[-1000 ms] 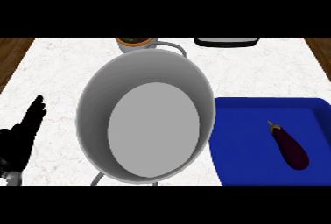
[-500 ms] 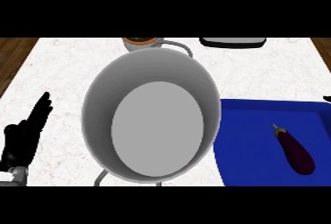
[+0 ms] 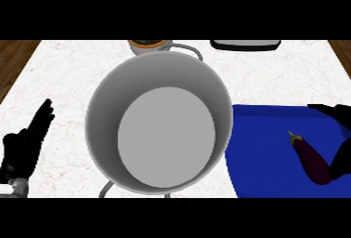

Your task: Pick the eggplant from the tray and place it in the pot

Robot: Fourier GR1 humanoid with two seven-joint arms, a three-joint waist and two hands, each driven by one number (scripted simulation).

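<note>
Right hand (image 3: 334, 112) spread wide beside eggplant (image 3: 310, 158) on tray (image 3: 264, 153), likely set to grasp; pot (image 3: 109, 102) adjacent, left hand (image 3: 24, 146) open, resting

big grey pot (image 3: 165, 135) parked in the middle, eggplant (image 3: 312, 160) laid on blue tray (image 3: 267, 153) beside it, right hand (image 3: 341, 158) just by the eggplant, left hand (image 3: 24, 144) held open at left edge

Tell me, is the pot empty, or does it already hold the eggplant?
Empty. The pot shows only its bare grey floor, and the eggplant lies on the blue tray beside it.
</note>
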